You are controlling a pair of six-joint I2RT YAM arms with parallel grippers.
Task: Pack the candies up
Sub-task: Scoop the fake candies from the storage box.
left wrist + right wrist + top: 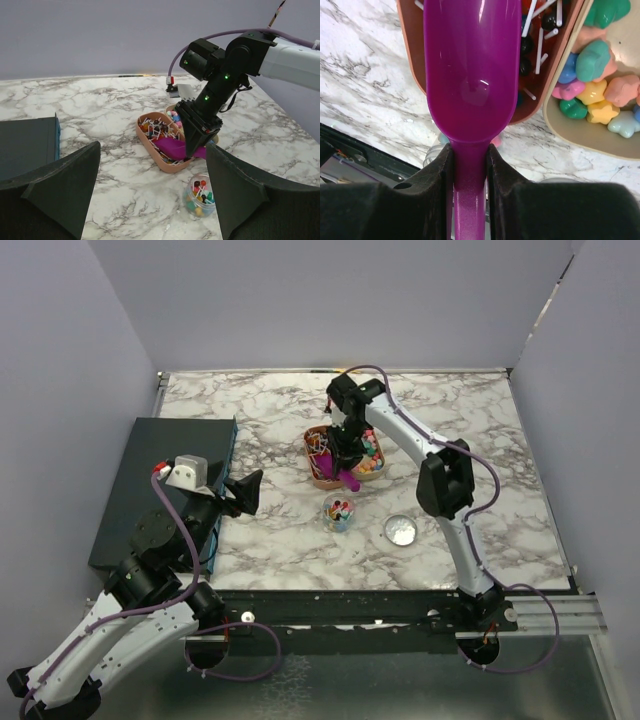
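The claw [469,156] pinches the scoop [470,65] by its handle, bowl reaching ahead over a pink tray [412,50]. Candies [592,85] lie ahead-right in a beige tray [585,136].

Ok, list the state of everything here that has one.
Left jaws: wide open, empty.
Right jaws: closed on the scoop handle.
Scoop: bowl empty, over the pink tray.
Jar: uncapped, partly filled.
Lid: off, lying beside the jar.

Marbled tabletop [260,405] here: a pink tray [309,445] right beside a beige tray [377,470], a clear jar [325,519] of candies [340,509] near them, a round lid [401,530], and a dark box [150,455] on the left.
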